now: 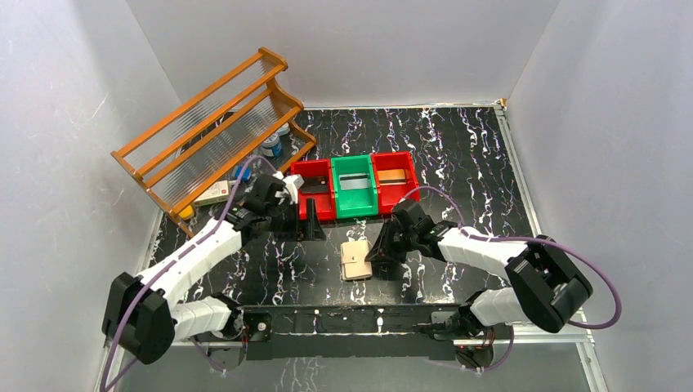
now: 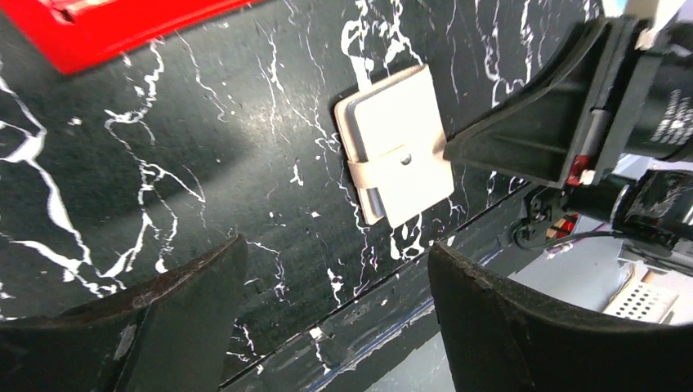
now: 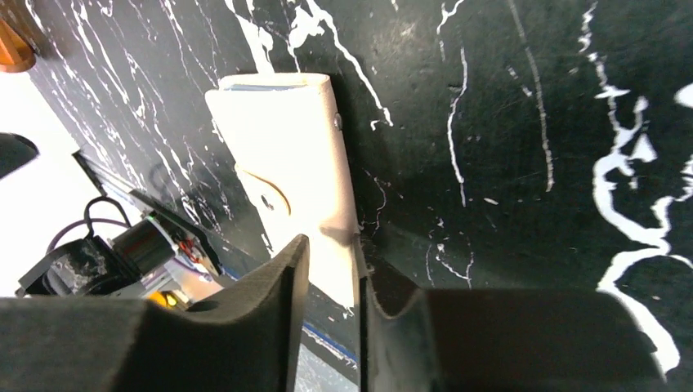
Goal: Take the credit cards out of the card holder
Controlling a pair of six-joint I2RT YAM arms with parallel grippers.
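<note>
The tan card holder (image 1: 356, 259) lies closed on the black marbled table, its snap strap fastened; it also shows in the left wrist view (image 2: 396, 151) and the right wrist view (image 3: 286, 163). My right gripper (image 1: 379, 251) (image 3: 332, 242) is at its right edge, jaws nearly together with the holder's edge between the tips. My left gripper (image 1: 300, 222) (image 2: 335, 245) is open and empty, low over the table left of the holder. A silvery grey card (image 1: 354, 183) lies in the green bin (image 1: 355, 202). An orange-gold card (image 1: 392, 175) lies in the right red bin (image 1: 411, 181). A dark card lies in the left red bin.
A second red bin (image 1: 310, 170) stands left of the green one, right behind my left gripper. A wooden rack (image 1: 208, 131) leans at the back left with small jars (image 1: 271, 145) under it. The table's front edge (image 2: 368, 294) runs close below the holder.
</note>
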